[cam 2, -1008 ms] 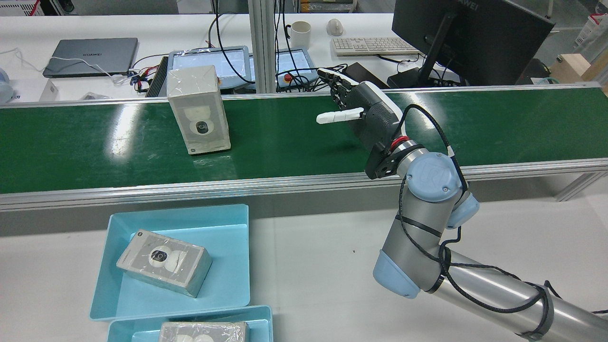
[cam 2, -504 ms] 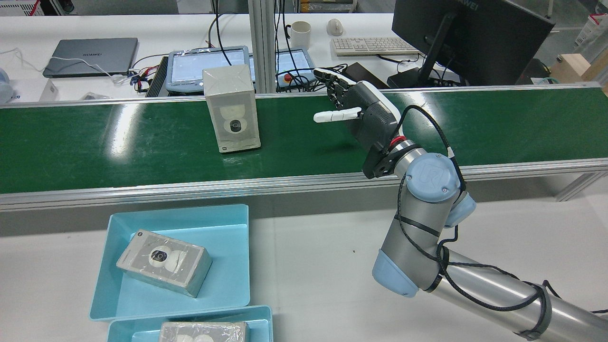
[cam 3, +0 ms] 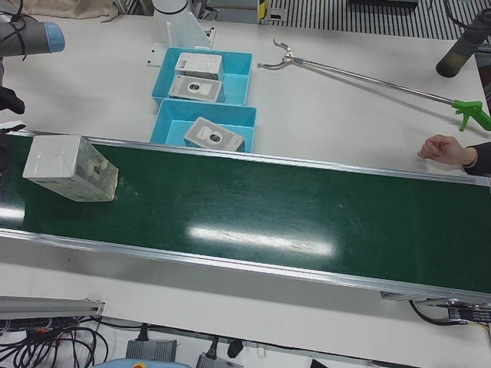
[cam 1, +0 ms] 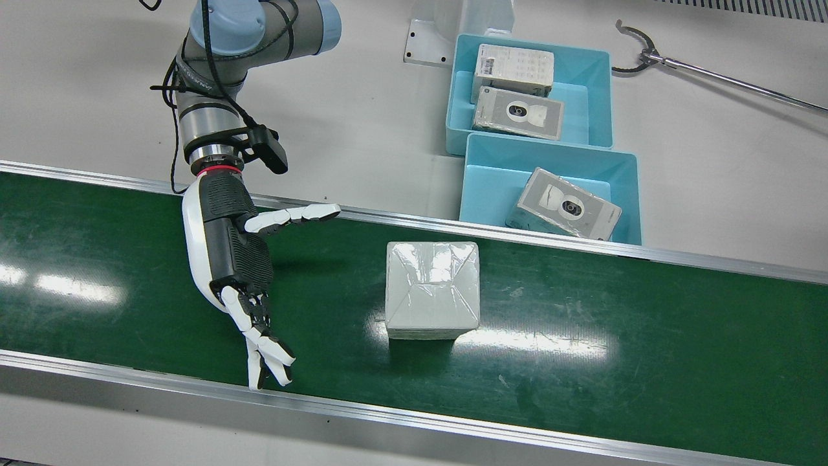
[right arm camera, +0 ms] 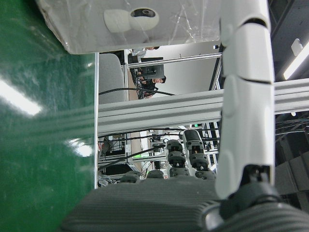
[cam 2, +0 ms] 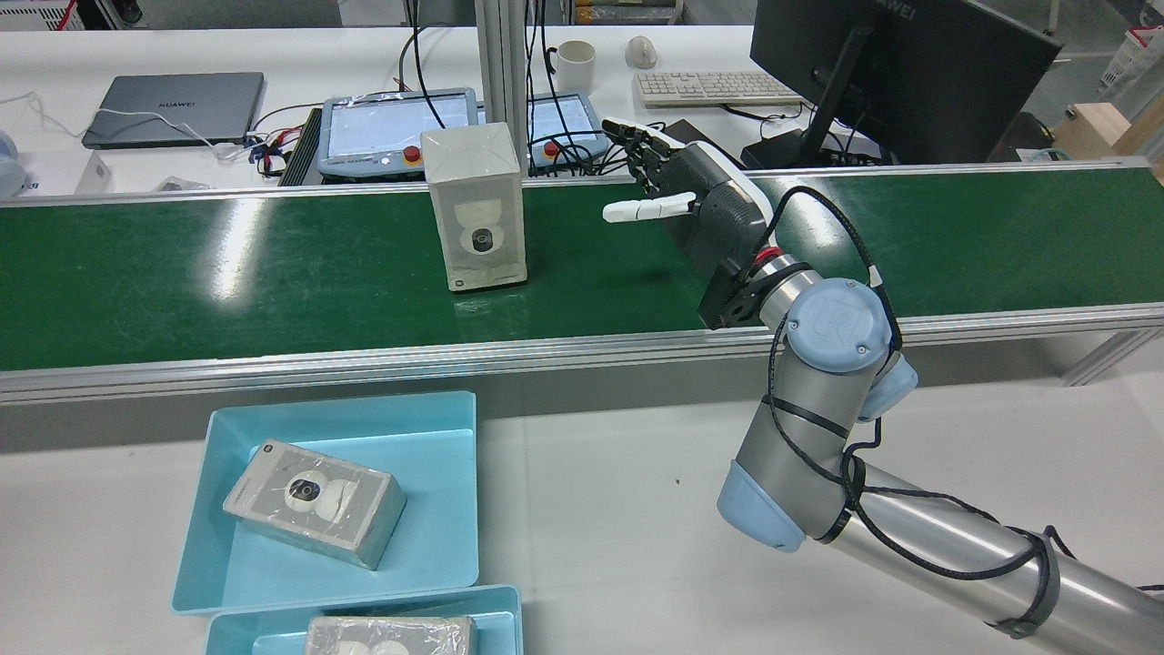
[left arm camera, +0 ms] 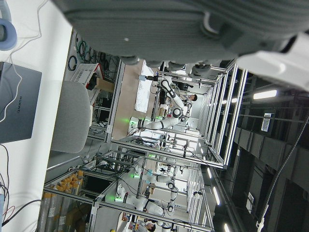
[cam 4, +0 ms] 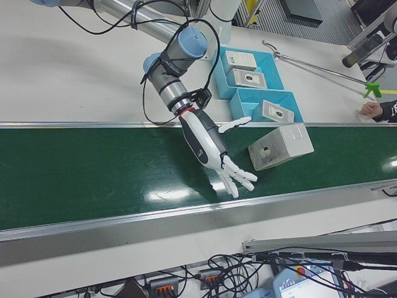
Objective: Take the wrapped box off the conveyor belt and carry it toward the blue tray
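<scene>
The wrapped box [cam 2: 476,209] stands upright on the green conveyor belt [cam 2: 182,264], a grey-white carton under clear film with a camera picture on its face. From above the wrapped box [cam 1: 432,298] sits mid-belt, about a hand's width from my right hand [cam 1: 229,259]. My right hand [cam 2: 700,214] hovers over the belt, open, thumb pointing at the box, touching nothing. The right hand view shows the box [right arm camera: 130,24] ahead of the thumb [right arm camera: 244,96]. The blue tray [cam 2: 427,546] lies on the white table and holds another wrapped box. Of my left hand [left arm camera: 169,29] the grey palm, fingertips and white thumb show.
A second blue tray [cam 1: 582,103] with two boxes lies behind the first. A long reacher tool [cam 3: 368,77] rests on the table. A person's hand [cam 3: 441,147] lies at the belt's far end. Teach pendants [cam 2: 382,127] and a monitor [cam 2: 900,73] stand beyond the belt.
The box has ridden the belt rightward in the rear view, closing part of the gap to my right hand. The hand has shifted slightly toward the belt's far edge, still open.
</scene>
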Robot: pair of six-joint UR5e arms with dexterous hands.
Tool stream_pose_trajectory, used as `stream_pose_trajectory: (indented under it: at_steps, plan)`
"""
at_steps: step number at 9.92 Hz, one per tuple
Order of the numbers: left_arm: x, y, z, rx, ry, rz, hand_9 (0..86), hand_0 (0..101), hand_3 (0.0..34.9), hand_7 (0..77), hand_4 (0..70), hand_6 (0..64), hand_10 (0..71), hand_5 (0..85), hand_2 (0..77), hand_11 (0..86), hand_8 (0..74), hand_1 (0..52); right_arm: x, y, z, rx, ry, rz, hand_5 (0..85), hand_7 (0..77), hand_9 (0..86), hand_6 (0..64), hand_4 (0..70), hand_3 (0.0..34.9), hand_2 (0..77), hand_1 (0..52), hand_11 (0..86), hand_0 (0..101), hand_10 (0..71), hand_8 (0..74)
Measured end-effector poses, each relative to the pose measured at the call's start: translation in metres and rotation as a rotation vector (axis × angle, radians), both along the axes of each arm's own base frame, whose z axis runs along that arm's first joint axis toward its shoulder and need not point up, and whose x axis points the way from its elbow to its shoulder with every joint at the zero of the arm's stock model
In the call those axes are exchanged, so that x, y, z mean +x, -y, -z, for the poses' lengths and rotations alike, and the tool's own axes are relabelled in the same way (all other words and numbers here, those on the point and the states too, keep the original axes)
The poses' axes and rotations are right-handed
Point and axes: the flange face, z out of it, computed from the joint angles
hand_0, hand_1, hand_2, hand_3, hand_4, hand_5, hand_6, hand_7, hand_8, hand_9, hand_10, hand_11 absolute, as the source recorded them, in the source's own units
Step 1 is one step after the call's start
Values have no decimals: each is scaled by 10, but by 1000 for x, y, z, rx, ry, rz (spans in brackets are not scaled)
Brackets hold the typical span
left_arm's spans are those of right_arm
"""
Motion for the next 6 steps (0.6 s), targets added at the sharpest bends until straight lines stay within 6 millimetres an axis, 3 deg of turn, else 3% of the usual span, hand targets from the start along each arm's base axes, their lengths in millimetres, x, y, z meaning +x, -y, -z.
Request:
stream_pose_trajectory:
  at_steps: [6]
  plan:
    - [0, 0, 0, 0, 0, 0, 5, 0, 0, 5, 0, 5, 5, 11, 11, 5, 5, 0, -13, -2, -5, -10, -12, 17, 136, 38, 11, 33, 93, 0, 65, 158, 16, 487, 0, 0]
